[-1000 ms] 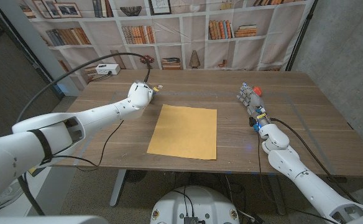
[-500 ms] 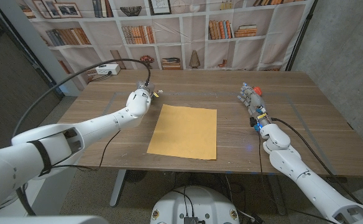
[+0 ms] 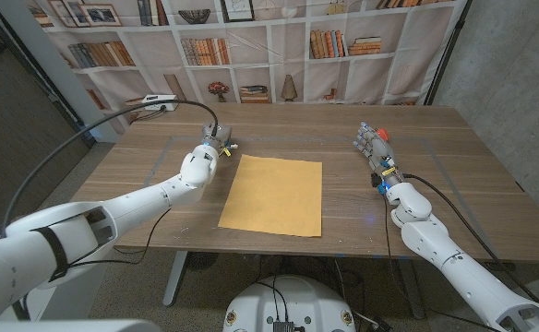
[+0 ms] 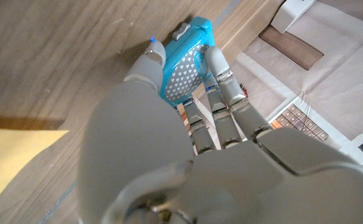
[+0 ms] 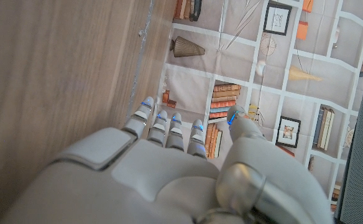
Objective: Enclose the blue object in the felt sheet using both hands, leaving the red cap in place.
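Head view: the yellow felt sheet (image 3: 272, 195) lies flat at the centre of the wooden table (image 3: 454, 166). The left robot hand (image 3: 210, 148) sits left of centre, just off the sheet's upper-left corner. The right robot hand (image 3: 374, 146) stands right of centre, well apart from the sheet; nothing shows in it.

Left wrist view: the left robot hand (image 4: 188, 124) pinches the blue object (image 4: 184, 67) between thumb and fingers, top centre.

Right wrist view: the right robot hand (image 5: 169, 168) holds nothing, fingers extended side by side, thumb apart.
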{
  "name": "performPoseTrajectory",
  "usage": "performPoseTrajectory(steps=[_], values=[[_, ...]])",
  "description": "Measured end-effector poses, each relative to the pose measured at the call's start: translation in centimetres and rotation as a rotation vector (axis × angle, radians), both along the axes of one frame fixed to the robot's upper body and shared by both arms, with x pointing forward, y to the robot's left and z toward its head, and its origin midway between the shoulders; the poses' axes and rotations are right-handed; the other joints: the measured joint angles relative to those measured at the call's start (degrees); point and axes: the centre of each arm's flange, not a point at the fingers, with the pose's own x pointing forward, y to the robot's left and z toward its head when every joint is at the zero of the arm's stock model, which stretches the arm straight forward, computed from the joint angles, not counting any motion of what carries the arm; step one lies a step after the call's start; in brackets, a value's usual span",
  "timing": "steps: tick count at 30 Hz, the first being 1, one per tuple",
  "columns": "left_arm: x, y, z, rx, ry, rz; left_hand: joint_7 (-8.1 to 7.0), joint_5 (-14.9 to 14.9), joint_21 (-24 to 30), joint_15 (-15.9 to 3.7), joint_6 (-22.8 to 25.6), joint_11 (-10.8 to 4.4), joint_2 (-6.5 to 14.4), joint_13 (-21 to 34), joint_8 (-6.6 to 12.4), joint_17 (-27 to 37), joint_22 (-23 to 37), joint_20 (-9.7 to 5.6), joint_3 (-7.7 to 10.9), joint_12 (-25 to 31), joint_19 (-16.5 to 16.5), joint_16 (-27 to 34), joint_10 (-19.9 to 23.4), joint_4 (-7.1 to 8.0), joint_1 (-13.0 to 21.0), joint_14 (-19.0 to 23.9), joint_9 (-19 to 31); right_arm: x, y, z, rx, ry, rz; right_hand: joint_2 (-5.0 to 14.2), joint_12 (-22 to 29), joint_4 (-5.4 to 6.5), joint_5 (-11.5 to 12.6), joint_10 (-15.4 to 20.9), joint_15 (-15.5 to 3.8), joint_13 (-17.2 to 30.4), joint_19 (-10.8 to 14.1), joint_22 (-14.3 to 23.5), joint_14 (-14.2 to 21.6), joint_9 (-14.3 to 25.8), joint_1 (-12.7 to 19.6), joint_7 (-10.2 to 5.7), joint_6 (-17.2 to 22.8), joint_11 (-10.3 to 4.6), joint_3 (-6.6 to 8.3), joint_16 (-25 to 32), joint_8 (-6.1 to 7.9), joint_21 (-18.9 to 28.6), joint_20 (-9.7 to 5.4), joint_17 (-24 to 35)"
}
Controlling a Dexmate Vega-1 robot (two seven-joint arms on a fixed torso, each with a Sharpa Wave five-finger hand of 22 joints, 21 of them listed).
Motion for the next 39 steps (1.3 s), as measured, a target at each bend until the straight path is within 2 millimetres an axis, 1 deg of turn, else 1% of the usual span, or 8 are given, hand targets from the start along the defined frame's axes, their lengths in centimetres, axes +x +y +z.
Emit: performPoseTrajectory(steps=[3, 5, 6, 26, 27, 31, 32, 39], values=[[-0.5, 0.3, 0.3, -0.037, -0.024, -0.029, 0.09, -0.04, 0.78, 0.01, 1.13, 0.02, 0.00, 0.00, 0.01, 0.00, 0.25, 0.00, 0.01, 2.17, 0.00, 3.31, 0.01, -0.02, 0.00, 0.01, 0.05, -0.1, 0.0, 0.2, -0.001, -0.003, -0.003, 0.00, 0.00, -0.24, 0.00, 0.00, 0.02, 0.00, 0.00, 0.00, 0.01, 0.00, 0.00, 0.00, 0.00, 0.00, -0.24, 0.00, 0.00, 0.00, 0.00, 0.00], [-0.7, 0.3, 0.5, -0.052, -0.034, -0.044, 0.09, 0.00, 1.34, 0.01, 1.13, 0.73, -0.01, 0.00, 0.01, 0.00, 0.26, 0.00, 0.02, 3.03, 0.00, 8.30, 0.73, -0.20, -0.01, 0.01, 0.05, -0.2, 0.1, 0.2, -0.002, -0.006, -0.003, 0.00, 0.00, -0.24, 0.00, 0.00, 0.22, 0.00, 0.00, 0.00, 0.22, 0.00, 0.00, 0.00, 0.00, 0.00, -0.24, 0.00, 0.00, 0.00, 0.00, 0.00], [-0.9, 0.3, 0.8, -0.062, -0.041, -0.050, 0.09, 0.02, 1.47, 0.01, 1.14, 0.77, -0.01, 0.00, 0.02, 0.00, 0.26, 0.00, 0.03, 3.04, 0.00, 8.62, 0.77, -0.20, -0.01, 0.01, 0.05, -0.2, 0.1, 0.2, -0.002, -0.007, -0.005, 0.00, 0.00, -0.24, 0.00, 0.00, 0.22, 0.00, 0.00, 0.00, 0.22, 0.00, 0.00, 0.00, 0.00, 0.00, -0.24, 0.00, 0.00, 0.00, 0.00, 0.00], [-4.4, -0.3, 5.4, -0.156, -0.169, -0.179, 0.73, 0.18, 4.55, 0.19, 1.95, 1.31, -0.68, 0.00, 0.02, 0.00, 0.51, 0.11, 0.02, 3.31, -0.97, 9.68, 1.32, -0.33, 0.66, 0.19, 0.05, -2.0, 0.8, 0.1, -0.003, -0.029, -0.029, -0.01, -0.40, -0.08, 0.00, -0.01, 0.21, 0.00, 0.00, 0.00, 0.21, 0.00, -0.45, 0.00, 0.00, 0.00, -0.39, 0.00, 0.00, -0.44, 0.00, -0.01], [-4.2, -0.6, 5.1, -0.170, -0.125, -0.202, 0.73, 0.17, 4.79, 0.19, 1.95, 1.31, -0.68, 0.00, 0.01, 0.00, 0.51, 0.11, 0.01, 3.31, -0.97, 9.68, 1.32, -0.33, 0.66, 0.19, 0.05, -2.9, 1.0, 0.0, -0.005, -0.037, -0.024, -0.01, -0.40, -0.08, 0.00, -0.01, 0.21, 0.00, 0.00, 0.00, 0.21, 0.00, -0.45, 0.00, 0.00, 0.00, -0.39, 0.00, 0.00, -0.44, 0.00, -0.01], [-5.3, -0.6, 6.1, -0.175, -0.149, -0.221, 0.73, 0.17, 5.35, 0.20, 1.96, 1.32, -0.67, 0.00, 0.02, 0.00, 0.51, 0.42, 0.01, 3.31, -1.29, 9.67, 1.33, -0.32, 0.66, 0.20, 0.05, -2.9, 0.8, -0.1, -0.007, -0.034, -0.053, -0.01, -0.40, -0.08, 0.00, -0.01, 0.21, 0.00, 0.00, 0.00, 0.21, 0.00, -0.45, 0.00, 0.00, 0.00, -0.39, 0.00, 0.00, -0.44, 0.00, -0.01], [-5.1, -1.0, 5.6, -0.195, -0.085, -0.248, 0.73, 0.17, 5.43, 0.21, 1.96, 1.32, -0.67, 0.00, 0.01, 0.00, 0.51, 0.39, 0.01, 3.31, -1.29, 9.61, 1.33, -0.32, 0.66, 0.21, 0.05, -4.0, 1.1, -0.3, -0.014, -0.042, -0.046, -0.01, -0.40, -0.08, 0.00, -0.01, 0.21, 0.00, 0.00, 0.00, 0.21, 0.00, -0.45, 0.00, 0.00, 0.00, -0.39, 0.00, 0.00, -0.44, 0.00, -0.01], [-6.6, -1.4, 6.1, -0.214, -0.036, -0.308, 0.82, 0.38, 6.28, 0.50, 2.07, 1.56, -0.66, 0.00, 0.02, 0.00, 0.50, 0.22, 0.01, 3.31, -1.92, 9.16, 1.57, -0.32, 0.65, 0.51, 0.05, -5.3, 1.2, -0.5, -0.037, -0.054, -0.095, -0.25, -0.40, -0.28, 0.00, 0.73, -0.10, 0.00, 0.75, 0.00, 0.93, 0.00, -0.69, 0.24, 1.01, 0.11, -0.59, 0.00, 0.00, -0.44, 0.08, -0.02]])
